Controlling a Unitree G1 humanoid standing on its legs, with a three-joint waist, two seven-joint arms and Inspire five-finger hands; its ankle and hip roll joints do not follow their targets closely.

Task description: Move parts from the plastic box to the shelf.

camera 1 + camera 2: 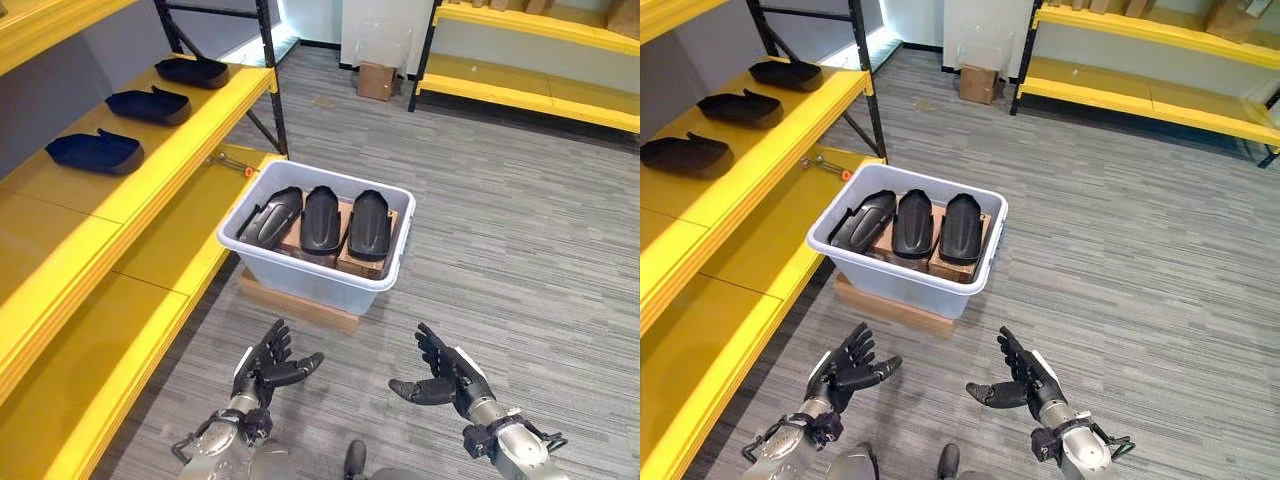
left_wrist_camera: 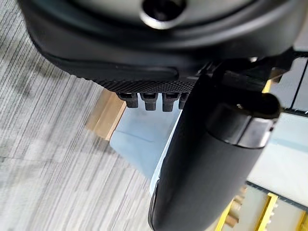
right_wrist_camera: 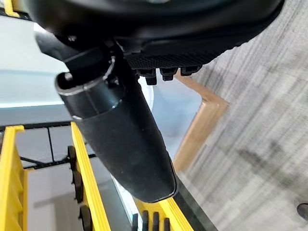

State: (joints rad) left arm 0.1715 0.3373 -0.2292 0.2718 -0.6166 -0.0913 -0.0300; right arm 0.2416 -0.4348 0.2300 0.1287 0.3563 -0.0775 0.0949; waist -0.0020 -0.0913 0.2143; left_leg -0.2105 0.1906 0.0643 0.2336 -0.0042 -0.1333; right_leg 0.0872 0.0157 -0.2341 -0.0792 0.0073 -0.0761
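A pale grey plastic box (image 1: 300, 265) stands on a wooden board on the floor and holds three black moulded parts (image 1: 325, 220) side by side. Three more black parts (image 1: 95, 150) lie in a row on the yellow shelf (image 1: 150, 170) to the left. My left hand (image 1: 262, 365) and right hand (image 1: 445, 378) hover low in front of the box, palms facing each other, fingers straight and holding nothing. Both hands stay well short of the box.
The yellow shelf unit has a lower level (image 1: 130, 330) running along the left. Its black upright post (image 1: 272, 90) stands just behind the box. A cardboard box (image 1: 377, 80) sits far back, and another yellow shelf (image 1: 530, 70) runs along the far right.
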